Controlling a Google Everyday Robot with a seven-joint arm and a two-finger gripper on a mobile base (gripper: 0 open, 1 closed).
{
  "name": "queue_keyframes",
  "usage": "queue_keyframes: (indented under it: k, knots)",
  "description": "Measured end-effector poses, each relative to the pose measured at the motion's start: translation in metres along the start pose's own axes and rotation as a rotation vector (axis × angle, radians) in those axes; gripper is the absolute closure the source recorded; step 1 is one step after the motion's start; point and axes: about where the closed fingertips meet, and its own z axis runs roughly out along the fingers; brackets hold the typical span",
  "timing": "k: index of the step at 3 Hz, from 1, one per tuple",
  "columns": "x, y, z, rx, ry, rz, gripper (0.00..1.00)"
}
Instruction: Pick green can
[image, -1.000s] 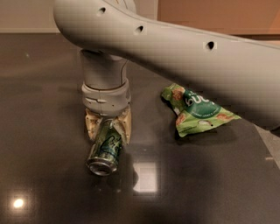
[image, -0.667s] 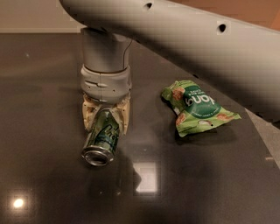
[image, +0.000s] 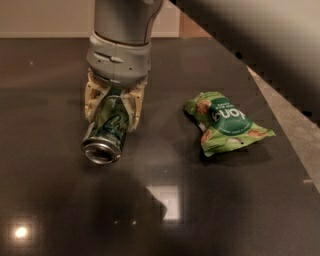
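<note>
1. Camera view: one green can sat left of centre, tilted, with its silver end toward the camera.
2. One gripper hung straight down over it, its cream fingers pinching the can's body from either side.
3. One crinkled green snack bag lay flat on the dark glossy worktop, well apart from the can.
4. One blurred arm link crossed the upper corner, hiding the worktop behind it.

White lettering, seemingly "don", on snack bag right of pincer
</note>
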Motion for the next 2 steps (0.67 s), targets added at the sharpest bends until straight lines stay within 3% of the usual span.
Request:
queue_keyframes:
  k: [1, 2]
  knots:
    - [0.0097, -0.0196, -0.0232, 0.096, 0.034, -0.003, 1.0]
    - [0.0131, -0.0271, -0.0239, 0.122, 0.05, -0.005, 1.0]
